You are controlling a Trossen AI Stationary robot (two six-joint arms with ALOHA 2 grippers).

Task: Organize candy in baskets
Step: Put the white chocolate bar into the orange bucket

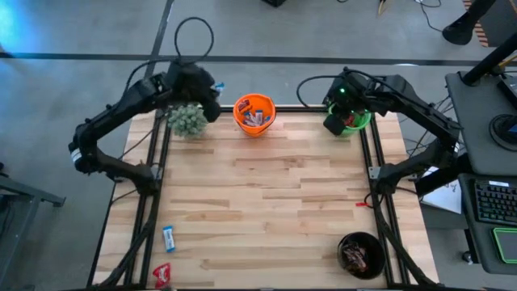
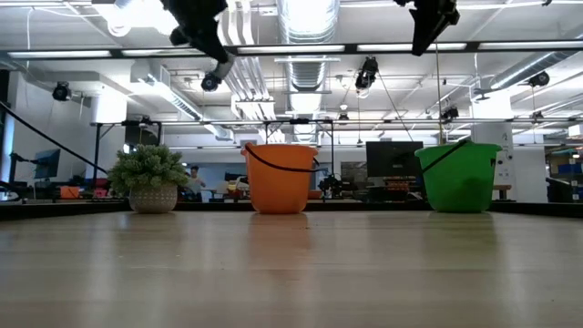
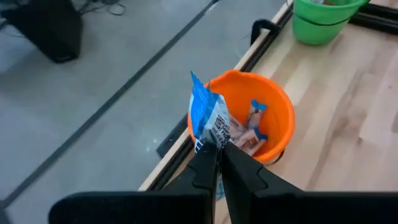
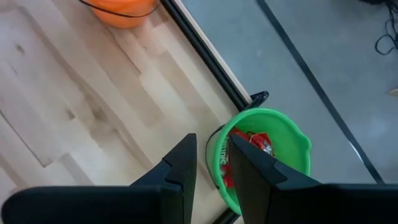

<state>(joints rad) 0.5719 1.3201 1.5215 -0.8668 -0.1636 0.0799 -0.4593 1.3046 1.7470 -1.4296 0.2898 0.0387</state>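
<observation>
My left gripper (image 3: 219,151) is shut on a light blue-and-white candy (image 3: 208,118), just left of the orange basket (image 1: 254,114) at the table's far edge. The orange basket (image 3: 249,121) holds several blue-and-white candies. My right gripper (image 4: 211,149) hovers over the near rim of the green basket (image 4: 264,155), fingers a little apart with nothing between them. Red candies (image 4: 252,142) lie inside the green basket. A blue candy (image 1: 169,238) and a red candy (image 1: 162,275) lie flat on the table near the left front corner. My left gripper pinches the candy's lower end (image 3: 213,140) between its two fingers. The fingers slant downward toward the orange basket. The rest of the wrapper sticks out beyond the fingertips. The candy is lifted clear of the table, beside the basket's rim.
A fuzzy grey-green plant (image 1: 187,120) stands at the far left, right under my left arm. The black basket (image 1: 361,255) with brown candies sits at the near right corner. The table's wooden middle (image 1: 266,194) is bare.
</observation>
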